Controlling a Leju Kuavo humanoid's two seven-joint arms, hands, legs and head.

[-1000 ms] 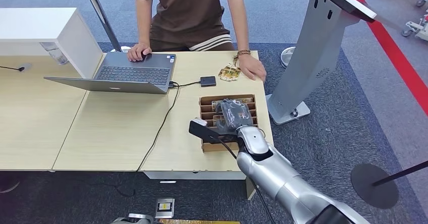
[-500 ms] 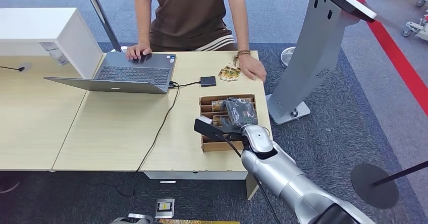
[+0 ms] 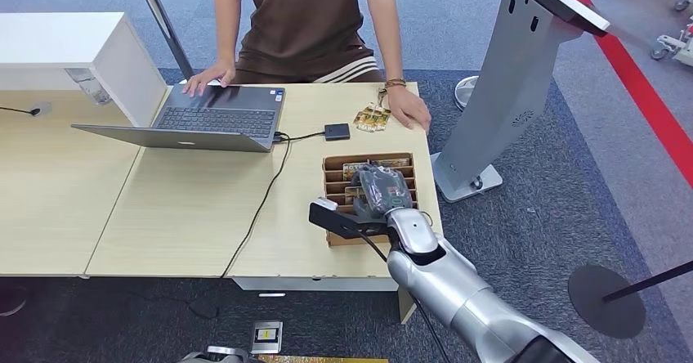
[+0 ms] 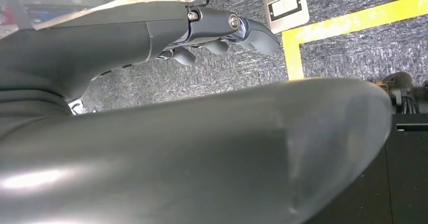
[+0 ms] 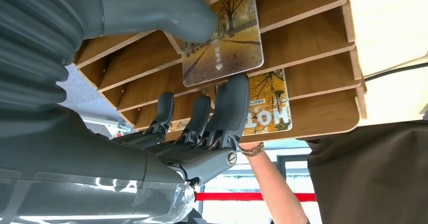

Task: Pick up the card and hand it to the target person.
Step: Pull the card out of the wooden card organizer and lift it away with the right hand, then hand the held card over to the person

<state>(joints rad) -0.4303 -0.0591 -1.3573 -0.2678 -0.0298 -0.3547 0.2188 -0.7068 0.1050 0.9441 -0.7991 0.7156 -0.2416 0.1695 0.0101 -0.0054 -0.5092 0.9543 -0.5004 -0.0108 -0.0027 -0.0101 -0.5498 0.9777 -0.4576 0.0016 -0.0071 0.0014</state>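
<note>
The wooden card box [image 3: 333,167] stands near the table's right edge, with several slots. My right hand [image 3: 377,190] reaches down into it from above. In the right wrist view a card [image 5: 224,42] printed with autumn trees stands out of a slot, pinched between my thumb [image 5: 166,17] on one edge and a dark finger [image 5: 233,100] on the opposite edge. Another card [image 5: 267,114] with white letters sits in the slot beyond. The target person [image 3: 302,11] in a brown shirt stands behind the table. My left hand [image 4: 217,35] hangs over the carpet, fingers loose, holding nothing.
An open laptop [image 3: 212,119] lies at the far side with a cable to a black adapter [image 3: 336,131]. The person's hand [image 3: 411,111] rests on the table beside some loose cards [image 3: 372,118]. A grey stand [image 3: 507,93] rises right of the table. A white box [image 3: 65,52] sits far left.
My right hand has shifted slightly over the box, first away from me and then back. The person's hand on the laptop has slid left along its far edge.
</note>
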